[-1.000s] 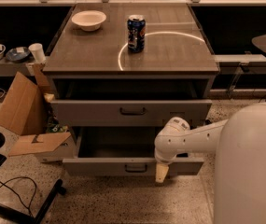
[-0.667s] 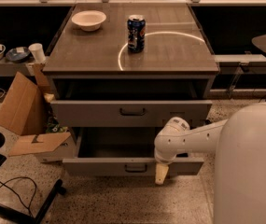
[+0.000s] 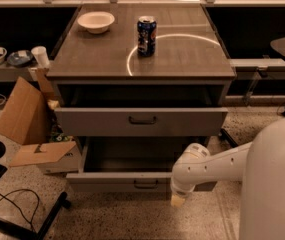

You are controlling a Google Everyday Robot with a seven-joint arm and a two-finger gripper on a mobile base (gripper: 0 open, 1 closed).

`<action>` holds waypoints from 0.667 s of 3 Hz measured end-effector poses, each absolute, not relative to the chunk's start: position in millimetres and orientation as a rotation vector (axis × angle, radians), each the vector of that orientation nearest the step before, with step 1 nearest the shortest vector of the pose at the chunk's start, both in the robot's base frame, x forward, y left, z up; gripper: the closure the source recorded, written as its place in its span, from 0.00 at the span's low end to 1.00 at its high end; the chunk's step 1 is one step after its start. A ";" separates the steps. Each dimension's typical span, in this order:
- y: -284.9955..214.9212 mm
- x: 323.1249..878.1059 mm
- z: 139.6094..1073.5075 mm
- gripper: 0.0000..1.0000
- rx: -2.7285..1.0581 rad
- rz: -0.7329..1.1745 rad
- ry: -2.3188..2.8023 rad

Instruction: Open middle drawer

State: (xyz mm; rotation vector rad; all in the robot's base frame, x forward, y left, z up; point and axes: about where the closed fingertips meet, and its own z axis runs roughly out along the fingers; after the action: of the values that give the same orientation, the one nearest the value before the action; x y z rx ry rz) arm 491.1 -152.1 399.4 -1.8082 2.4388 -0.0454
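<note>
The middle drawer (image 3: 107, 182) is the low grey front with a small dark bar handle (image 3: 146, 184). It stands pulled well out, and its dark inside shows behind the front. My gripper (image 3: 178, 199) hangs at the end of the white arm (image 3: 217, 163). It points down in front of the drawer's right part, just right of the handle and near the floor. Whether it touches the drawer front I cannot tell. The taller-fronted top drawer (image 3: 92, 122), with a wider handle (image 3: 142, 119), is also pulled out a little. The third drawer is hidden below.
On the cabinet top (image 3: 182, 59) stand a blue can (image 3: 146, 35) and a white bowl (image 3: 96, 21). An open cardboard box (image 3: 29, 116) sits on the floor to the left. A dark chair base and cables (image 3: 12, 214) lie at the lower left. My white body (image 3: 274, 184) fills the lower right.
</note>
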 end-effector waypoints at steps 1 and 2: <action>-150.7 491.8 405.6 0.64 -1.808 -0.045 2.439; -150.8 492.2 414.3 0.87 -1.808 -0.045 2.439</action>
State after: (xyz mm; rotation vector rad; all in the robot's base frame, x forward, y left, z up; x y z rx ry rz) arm 492.2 -150.8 414.3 -1.8082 2.4387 -0.0454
